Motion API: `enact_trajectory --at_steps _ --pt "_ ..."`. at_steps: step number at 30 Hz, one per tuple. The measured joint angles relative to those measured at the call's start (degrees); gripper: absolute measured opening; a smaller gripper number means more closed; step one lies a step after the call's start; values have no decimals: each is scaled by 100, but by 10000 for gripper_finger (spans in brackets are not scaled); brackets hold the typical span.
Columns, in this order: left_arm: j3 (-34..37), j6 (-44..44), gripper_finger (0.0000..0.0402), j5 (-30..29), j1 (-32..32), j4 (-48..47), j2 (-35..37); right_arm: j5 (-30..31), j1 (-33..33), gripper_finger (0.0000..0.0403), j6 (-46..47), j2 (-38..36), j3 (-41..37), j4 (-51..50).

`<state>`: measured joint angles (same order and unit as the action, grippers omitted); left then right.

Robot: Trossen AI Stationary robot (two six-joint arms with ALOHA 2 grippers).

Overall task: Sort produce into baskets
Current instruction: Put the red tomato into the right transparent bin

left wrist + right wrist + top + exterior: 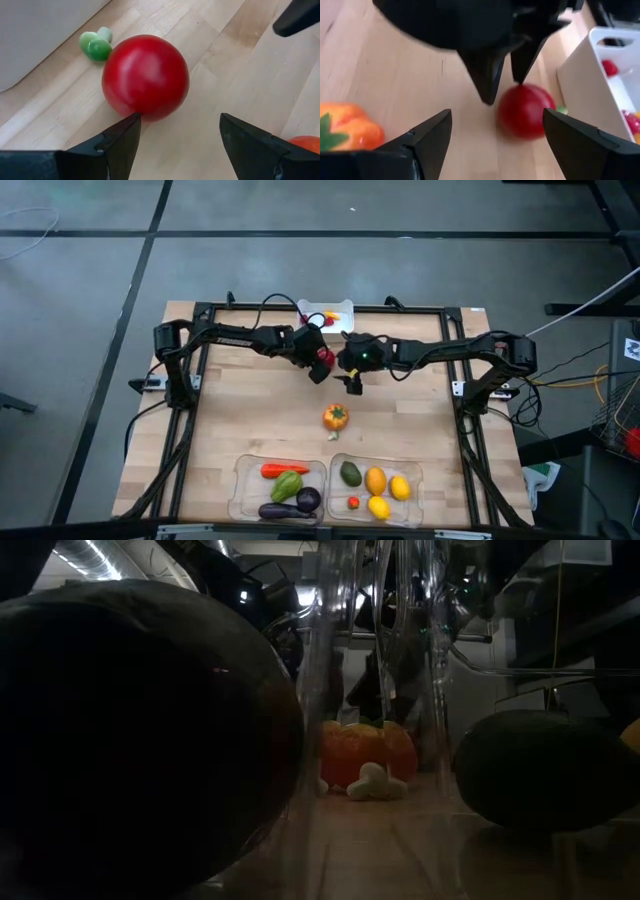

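Note:
A red apple rests on the wooden table near the white bin; it also shows in the high view. My left gripper is open and points down just over the apple. My right gripper is open and empty close beside it, toward the table's right. An orange pepper sits on the table's middle. Two clear trays at the near edge hold sorted produce. My left gripper comes at the apple from above, fingers open. One fingertip stands at the apple's edge, and the other is clear of it. I cannot tell whether that fingertip touches. The apple sits on the table.
A small green piece lies between apple and bin. A small white piece lies by the orange pepper. The left tray holds a carrot, a green pepper and an eggplant. The right tray holds an avocado and lemons.

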<state>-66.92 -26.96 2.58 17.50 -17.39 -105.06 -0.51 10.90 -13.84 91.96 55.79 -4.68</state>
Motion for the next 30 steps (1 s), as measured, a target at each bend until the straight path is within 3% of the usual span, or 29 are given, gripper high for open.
enact_trajectory --at_steps 14,22,30 --pt "0 -11 265 -1 0 -2 0 -102 87 310 201 -4 0 329" --pt "0 -11 265 -1 0 -2 0 -145 87 393 135 -4 0 350" --pt "0 -11 265 -1 0 -2 0 -144 114 345 -417 -7 0 371"
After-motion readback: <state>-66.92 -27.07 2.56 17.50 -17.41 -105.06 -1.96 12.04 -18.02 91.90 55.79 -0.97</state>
